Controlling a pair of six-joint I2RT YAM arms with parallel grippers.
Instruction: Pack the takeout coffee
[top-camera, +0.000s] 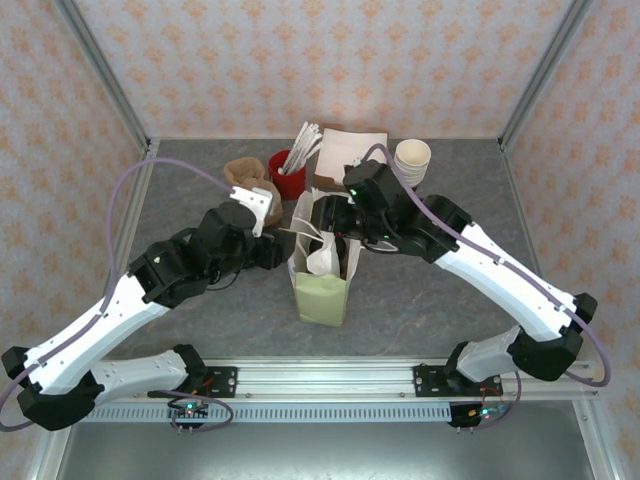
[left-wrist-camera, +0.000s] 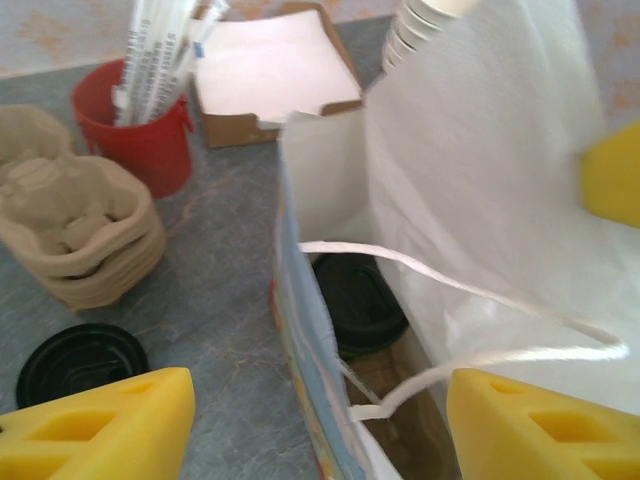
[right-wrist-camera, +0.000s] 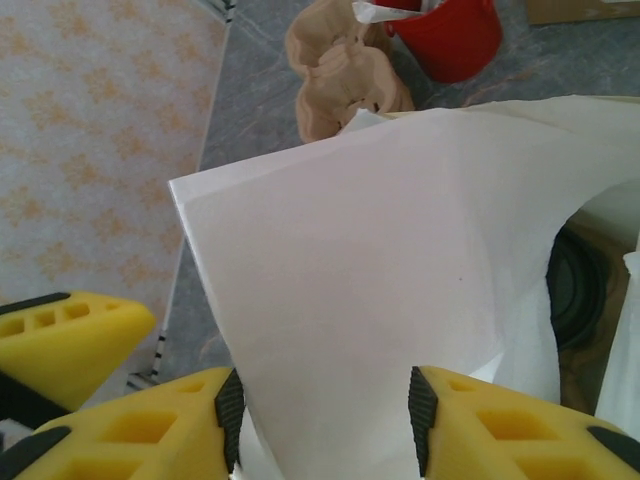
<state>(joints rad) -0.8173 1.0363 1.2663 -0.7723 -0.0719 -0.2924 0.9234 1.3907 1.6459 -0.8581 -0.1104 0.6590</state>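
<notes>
Inside the paper bag (left-wrist-camera: 480, 150), lidded takeout coffee (left-wrist-camera: 355, 300).

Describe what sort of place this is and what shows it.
Probably a mock takeout coffee counter in a robot test booth: stacked paper cups, pulp cup carriers and a paper bag.

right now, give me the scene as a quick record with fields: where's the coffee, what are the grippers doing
coffee: inside the bag, black lid up
bag: upright, mouth open, mid table
left gripper: open, at the bag's rim, a handle loop between its fingers
right gripper: bag wall between its fingers; grip unclear
loose lid: on the table beside the bag
behind bag: red cup, tray stack, napkin box, white cups
</notes>
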